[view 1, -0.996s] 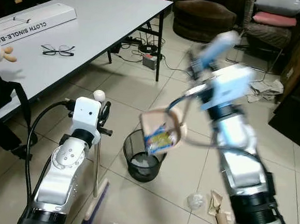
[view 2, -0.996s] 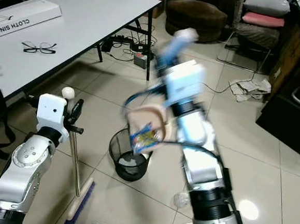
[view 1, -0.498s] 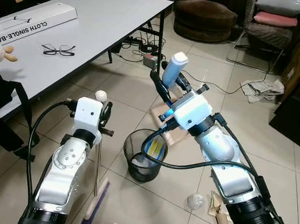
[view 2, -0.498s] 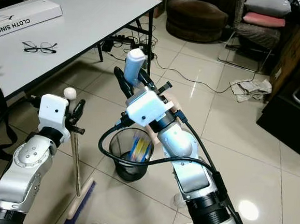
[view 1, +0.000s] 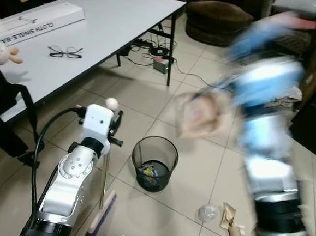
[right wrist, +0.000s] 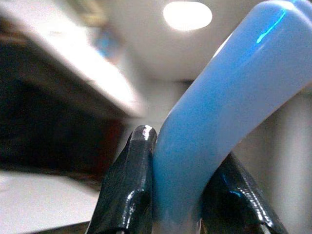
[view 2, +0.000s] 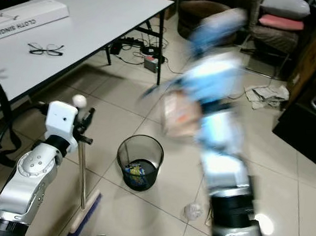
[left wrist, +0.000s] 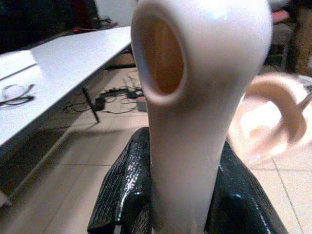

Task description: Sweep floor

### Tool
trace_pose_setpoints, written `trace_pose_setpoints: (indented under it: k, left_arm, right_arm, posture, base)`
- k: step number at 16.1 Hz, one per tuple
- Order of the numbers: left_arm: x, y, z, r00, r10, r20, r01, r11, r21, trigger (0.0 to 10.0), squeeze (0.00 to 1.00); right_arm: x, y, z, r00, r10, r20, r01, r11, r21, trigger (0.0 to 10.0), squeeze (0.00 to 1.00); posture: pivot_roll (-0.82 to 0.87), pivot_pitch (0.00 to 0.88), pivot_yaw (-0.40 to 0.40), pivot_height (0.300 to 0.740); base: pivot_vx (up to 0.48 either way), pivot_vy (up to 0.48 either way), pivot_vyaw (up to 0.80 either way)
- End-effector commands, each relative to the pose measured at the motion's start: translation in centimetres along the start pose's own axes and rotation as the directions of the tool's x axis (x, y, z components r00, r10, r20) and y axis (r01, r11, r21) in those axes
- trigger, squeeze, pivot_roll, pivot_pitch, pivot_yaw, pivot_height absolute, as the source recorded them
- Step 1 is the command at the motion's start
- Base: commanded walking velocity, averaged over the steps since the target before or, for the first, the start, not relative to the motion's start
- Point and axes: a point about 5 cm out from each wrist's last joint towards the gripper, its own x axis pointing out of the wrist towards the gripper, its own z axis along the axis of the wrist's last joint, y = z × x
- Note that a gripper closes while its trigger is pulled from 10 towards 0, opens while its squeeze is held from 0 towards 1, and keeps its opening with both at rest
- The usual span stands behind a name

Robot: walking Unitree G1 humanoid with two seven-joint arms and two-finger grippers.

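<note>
Wrapper's in the bin (view 1: 153,169)! Right claw (right wrist: 178,195) pinches the dustpan (view 1: 202,115), left claw (left wrist: 180,204) the broom (view 1: 105,171); litter (view 1: 220,227) remains.

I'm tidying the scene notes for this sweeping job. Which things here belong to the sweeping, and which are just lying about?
Belonging to the job:
broom, held by left gripper
dustpan, blue handle in right gripper
wire bin
floor litter

Lying about:
glasses
long white box
table
cables

Blurred dustpan (view 1: 203,115) above black bin (view 1: 154,162), broom (view 1: 101,214) alongside
</note>
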Motion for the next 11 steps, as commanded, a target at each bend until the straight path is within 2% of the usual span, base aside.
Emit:
trace_pose_setpoints:
  k: [1,2,3,4,5,6,8,11]
  left_arm:
    - [0.0,-0.2,0.2,0.999,-0.035,0.014,0.035,0.999,0.012,10.0,0.00]
    - [-0.1,-0.6,0.2,0.997,-0.076,0.021,0.075,0.997,0.005,10.0,0.00]
    - [-0.1,-1.0,0.2,0.994,-0.106,0.026,0.106,0.994,0.001,10.0,0.00]
    - [-0.1,-1.1,0.2,0.994,-0.109,0.025,0.109,0.994,0.000,10.0,0.00]
    - [-0.1,-1.2,0.2,0.994,-0.110,0.024,0.110,0.994,-0.004,10.0,0.00]
    - [-0.1,-1.2,0.1,0.994,-0.111,0.021,0.111,0.994,-0.010,10.0,0.00]
    - [-0.1,-1.2,-0.4,0.993,-0.118,0.008,0.118,0.993,-0.023,10.0,0.00]
    - [-0.2,-1.3,-0.4,0.992,-0.127,0.011,0.128,0.991,-0.036,10.0,0.00]
  right_arm:
    - [0.7,-2.2,1.2,0.994,-0.098,0.047,0.100,0.994,-0.044,10.0,0.00]
    - [0.0,-4.1,-0.3,0.989,-0.139,-0.043,0.133,0.984,-0.116,10.0,0.00]
    - [-2.1,-5.1,-3.8,0.946,-0.149,-0.286,0.104,0.981,-0.166,10.0,0.00]
    - [-3.1,-5.2,-5.0,0.911,-0.167,-0.377,0.126,0.983,-0.131,10.0,0.00]
    - [-4.5,-4.9,-6.3,0.857,-0.181,-0.483,0.166,0.983,-0.074,10.0,0.00]
    - [-5.6,-4.3,-6.8,0.828,-0.172,-0.534,0.172,0.984,-0.049,10.0,0.00]
    - [-6.5,-3.1,-6.7,0.814,-0.146,-0.563,0.126,0.989,-0.075,10.0,0.00]
    - [-6.5,-2.3,-5.9,0.825,-0.141,-0.547,0.114,0.990,-0.084,10.0,0.00]
  posture:
    - [-0.02,0.021,0.053,0.740]
    - [-0.03,0.019,0.053,0.740]
    - [-0.03,0.018,0.055,0.740]
    - [-0.03,0.019,0.055,0.740]
    - [-0.04,0.024,0.057,0.740]
    - [-0.04,0.023,0.057,0.740]
    - [-0.05,0.029,0.068,0.740]
    - [-0.05,0.034,0.072,0.740]
  base:
    - [0.000,0.000,0.00]
    - [0.000,0.000,0.00]
    - [0.000,0.000,0.00]
    - [0.000,0.000,0.00]
    - [0.000,0.000,0.00]
    - [0.000,0.000,0.00]
    - [0.000,0.000,0.00]
    - [0.000,0.000,-0.80]
